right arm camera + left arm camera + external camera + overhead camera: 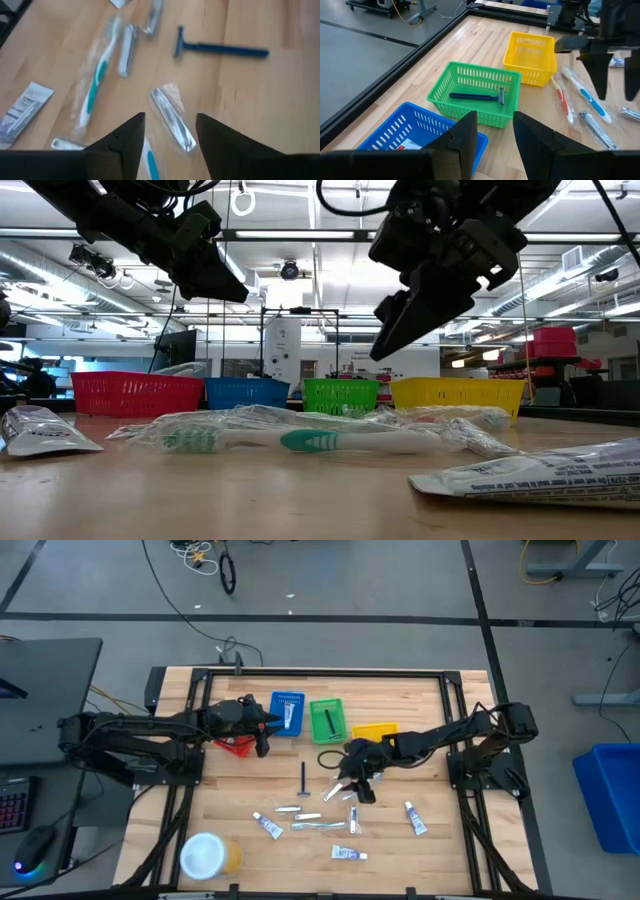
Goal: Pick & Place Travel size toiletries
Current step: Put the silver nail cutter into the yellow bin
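Silvery packet (172,117) below right claw (170,131)

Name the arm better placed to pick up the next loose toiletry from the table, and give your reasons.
Right. The right gripper hangs open directly above the loose items, with a silvery wrapped piece just below its fingers. The left gripper is open over the blue bin, away from the pile.

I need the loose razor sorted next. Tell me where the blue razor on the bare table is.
In the high view the blue razor lies near the table's middle, just below the blue bin and green bin, left of the right gripper.
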